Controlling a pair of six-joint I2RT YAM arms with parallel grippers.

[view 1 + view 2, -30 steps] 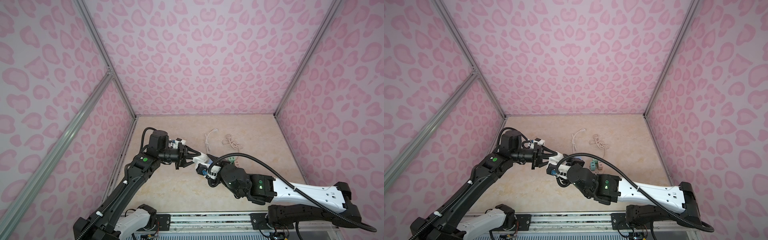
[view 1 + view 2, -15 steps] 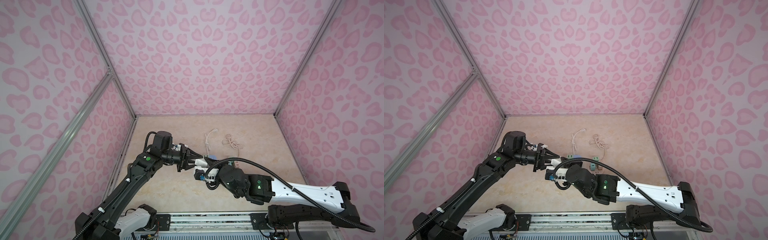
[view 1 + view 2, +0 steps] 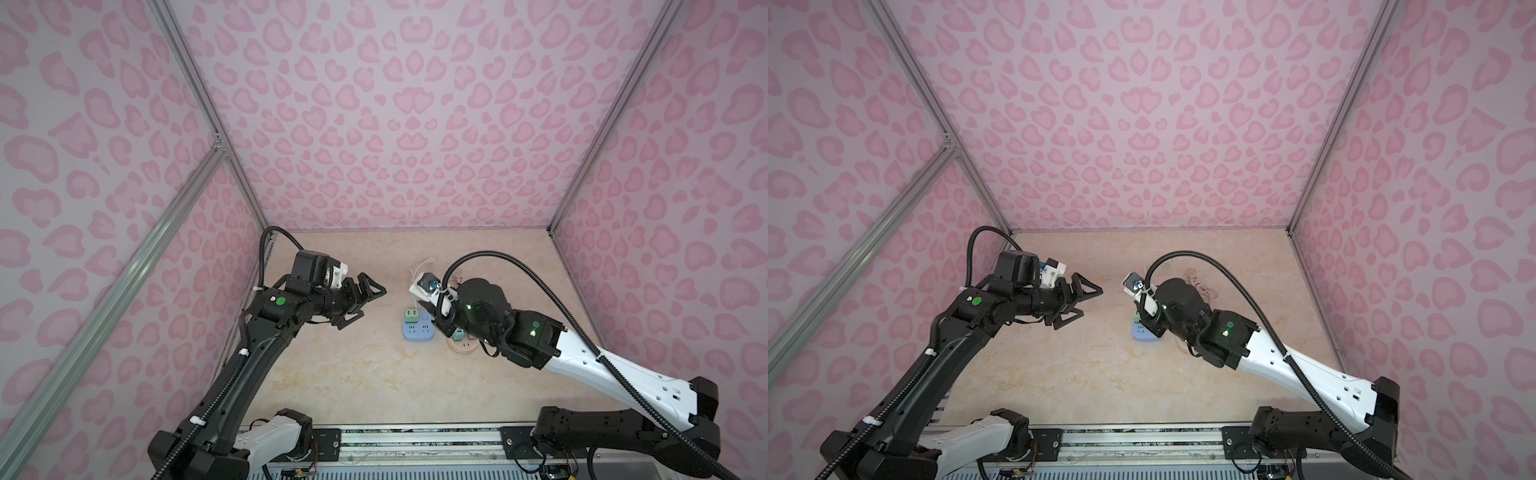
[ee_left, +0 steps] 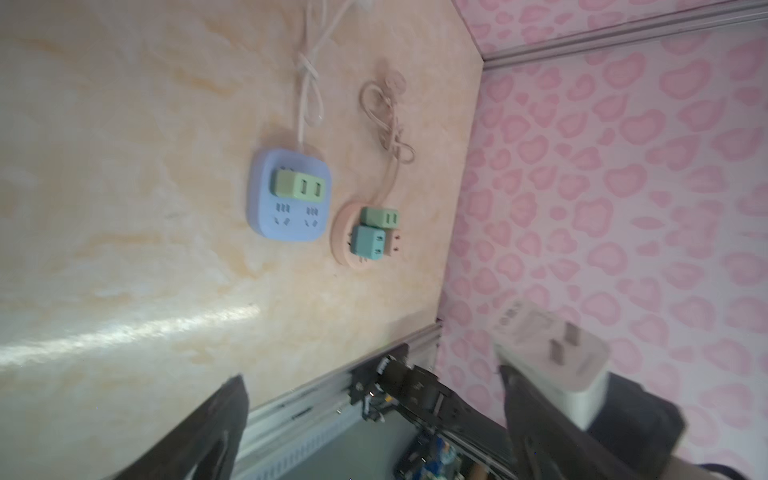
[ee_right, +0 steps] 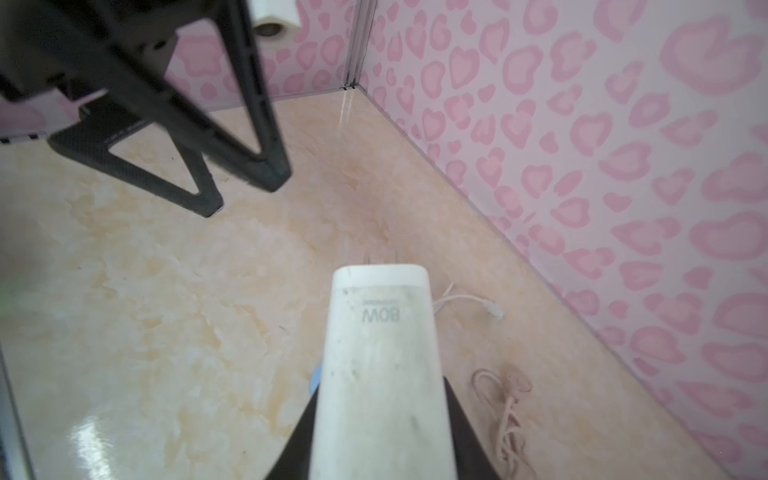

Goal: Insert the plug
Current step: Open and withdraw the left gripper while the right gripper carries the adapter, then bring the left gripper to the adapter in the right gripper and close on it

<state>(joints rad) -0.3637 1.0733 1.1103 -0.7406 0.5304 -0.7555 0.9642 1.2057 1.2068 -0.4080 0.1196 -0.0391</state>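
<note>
My right gripper [image 5: 379,428] clamps the white rectangular charger plug [image 5: 380,332] aloft by its body. The prongs lead, ready for free sockets on the blue square power strip [image 4: 286,226] on the worktop [image 3: 353,374]. My left gripper [image 3: 372,304] hangs wide open and empty, clear.

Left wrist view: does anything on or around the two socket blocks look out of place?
No, nothing looks out of place: the teal adapter on the round pink socket block is plugged in like its neighbours, and the marks on its face are its own socket slots. The green adapter on the blue block sits flat.
</note>
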